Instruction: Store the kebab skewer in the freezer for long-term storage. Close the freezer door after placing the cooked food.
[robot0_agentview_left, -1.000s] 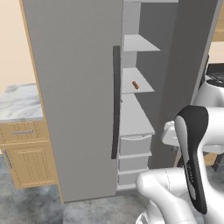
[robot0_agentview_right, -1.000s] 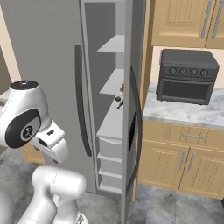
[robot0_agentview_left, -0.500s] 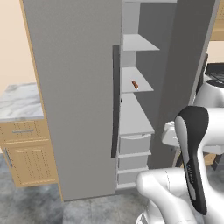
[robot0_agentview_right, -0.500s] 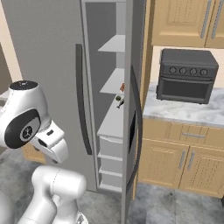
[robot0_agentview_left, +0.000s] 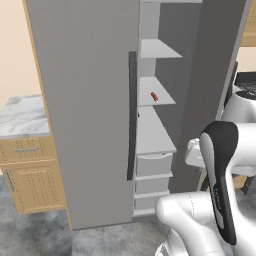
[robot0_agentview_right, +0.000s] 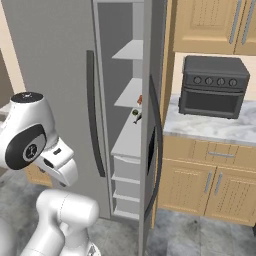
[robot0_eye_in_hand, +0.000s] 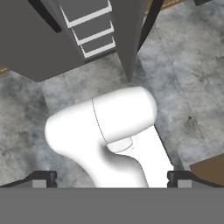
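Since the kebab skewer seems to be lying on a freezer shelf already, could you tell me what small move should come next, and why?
Probably a swing of the open gripper toward the edge of the freezer door to begin pushing it shut. The kebab skewer lies on a white shelf inside the freezer, the jaws stand wide with nothing between them, and the door stands ajar.

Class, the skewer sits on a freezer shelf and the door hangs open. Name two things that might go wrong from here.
1. The kebab skewer lies near the shelf's front edge; a hard swing of the freezer door might jolt it off.
2. The open gripper points at the floor, away from the door handle, so reaching it may need a wide swing.
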